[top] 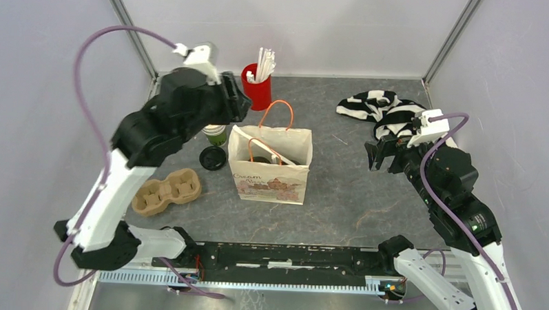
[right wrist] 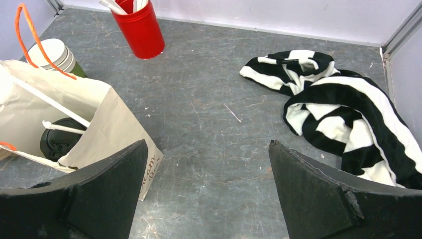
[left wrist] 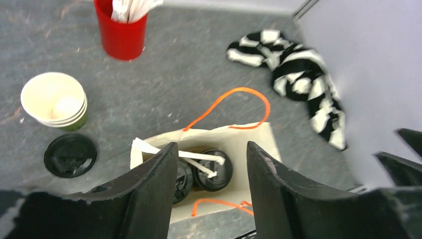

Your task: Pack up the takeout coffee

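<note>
The only writing I can read stands on the front of the paper bag: a script word, "Cream", above a printed drawing. The line under it is too small for me. My right wrist view catches only a row of print on the bag's side, too small to read. The takeout coffee lid inside shows nothing legible.

The left gripper hangs parted over the paper bag holding two lidded cups.
</note>
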### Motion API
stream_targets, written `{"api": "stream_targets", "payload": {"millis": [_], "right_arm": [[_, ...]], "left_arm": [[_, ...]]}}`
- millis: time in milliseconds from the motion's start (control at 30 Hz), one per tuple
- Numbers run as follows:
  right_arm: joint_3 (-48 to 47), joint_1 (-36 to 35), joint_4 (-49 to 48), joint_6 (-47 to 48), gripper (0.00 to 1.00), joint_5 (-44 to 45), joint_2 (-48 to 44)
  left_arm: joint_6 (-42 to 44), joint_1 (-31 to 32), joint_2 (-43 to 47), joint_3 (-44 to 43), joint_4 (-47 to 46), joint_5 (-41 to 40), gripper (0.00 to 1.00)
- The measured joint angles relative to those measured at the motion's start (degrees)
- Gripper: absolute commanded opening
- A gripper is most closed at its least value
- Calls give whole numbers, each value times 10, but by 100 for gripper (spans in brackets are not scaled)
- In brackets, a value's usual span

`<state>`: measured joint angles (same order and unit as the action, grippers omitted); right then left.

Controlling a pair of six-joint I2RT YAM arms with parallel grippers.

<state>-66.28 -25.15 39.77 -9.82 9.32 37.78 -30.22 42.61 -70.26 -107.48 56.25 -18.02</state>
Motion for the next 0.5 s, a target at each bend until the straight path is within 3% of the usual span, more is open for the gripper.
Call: {"api": "stream_targets", "payload": {"millis": [267, 500], "right_arm": [[0, 0, 2, 0, 98, 2, 0], [1, 0, 2, 0, 98, 9, -6]], "left_arm": [[-16, 0, -108, 83, 26, -9, 31], [-19, -5, -122, 102, 36, 2, 29]]}}
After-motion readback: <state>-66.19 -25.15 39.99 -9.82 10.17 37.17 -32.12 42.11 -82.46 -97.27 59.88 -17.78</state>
